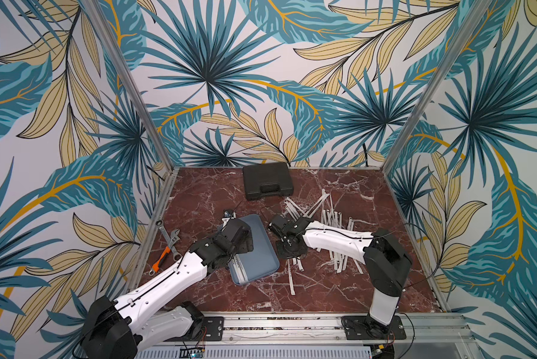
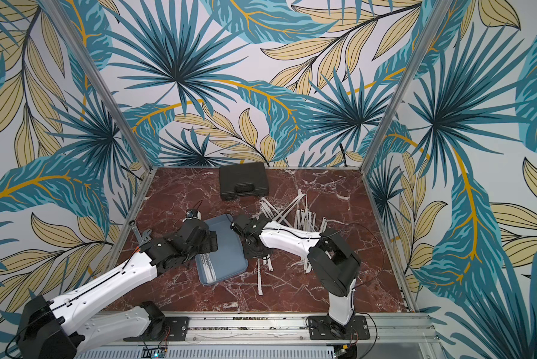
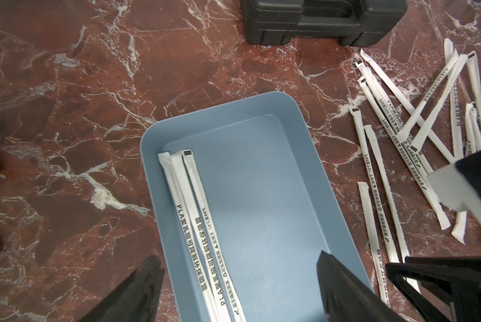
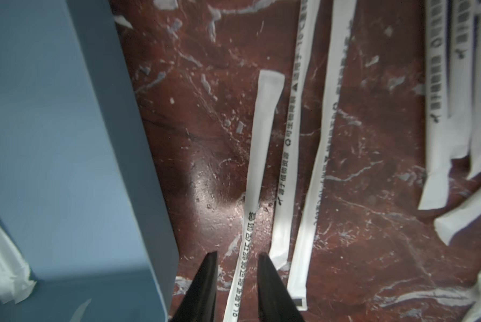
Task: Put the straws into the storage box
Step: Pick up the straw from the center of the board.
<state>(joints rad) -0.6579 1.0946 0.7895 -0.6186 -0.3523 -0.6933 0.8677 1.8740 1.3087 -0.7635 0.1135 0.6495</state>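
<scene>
Nearest the front rail, on the red marble counter (image 1: 338, 292), only a few stray straws (image 1: 292, 279) lying flat, not yet collected. Next in, the blue-grey storage box (image 1: 262, 248), set between the two arms, probably so as to be reachable from either side. Inside it, three straws (image 3: 194, 217) laid lengthwise against one long wall, likely to leave the rest of the floor free for the many more to come. Above the box, the left claw (image 3: 238, 253): released, fingers spread wide, gripping nothing; looks parked there in waiting, though hard to say for what. Just beside the box's outer wall, the right claw (image 4: 237, 253): lowered close to the counter, fingers astride a single straw (image 4: 257, 156) and set across its length, a sliver of gap on both sides, so not clenched on it yet. Picked, at a guess, for lying clear of its neighbours and nearest the box, which makes for a clean pinch and a short carry. Beyond, on the right arm's side, the main heap of straws (image 1: 331, 217), crossed over one another, by the look of it most of the job. Off on the left arm's side, a few wrenches (image 1: 167, 237), no part of this. Farthest back, a closed black case (image 1: 267, 183), not the target either
</scene>
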